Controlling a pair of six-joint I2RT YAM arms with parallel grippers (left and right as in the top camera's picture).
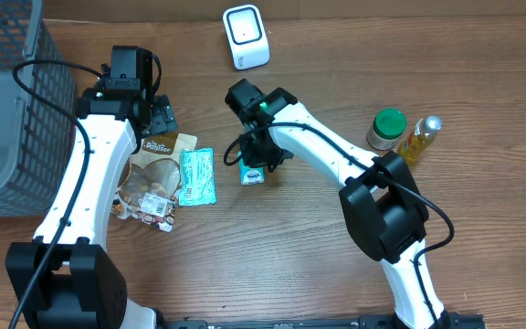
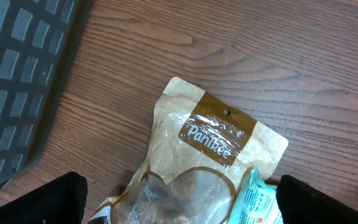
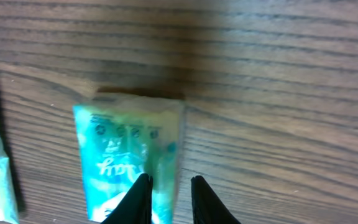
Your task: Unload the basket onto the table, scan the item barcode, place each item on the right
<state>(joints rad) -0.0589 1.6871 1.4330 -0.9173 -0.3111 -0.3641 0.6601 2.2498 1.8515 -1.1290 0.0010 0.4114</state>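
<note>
Right jaws [image 3: 169, 186]: narrowed right down, straddling the packet's right edge. Pinching it or not, can't tell!
Packet [image 3: 126, 155]: teal, on the tabletop [image 3: 278, 93], its right edge between those jaws.
Left jaws [image 2: 182, 186]: spread wide, released.
Pouch [image 2: 210, 143]: brown, lying between and ahead of the left jaws.
Basket [image 2: 17, 74]: grey, off to their left.
Scanner [image 1: 246, 37]: white, well beyond the right jaws, well apart from the packet.
Jar [image 1: 389, 128] and bottle [image 1: 420, 139]: side by side, far right of the right jaws.

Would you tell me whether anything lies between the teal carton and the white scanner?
Nothing visible on the table does: bare wood runs from the carton to the scanner. Only the right arm hangs above that path.
</note>
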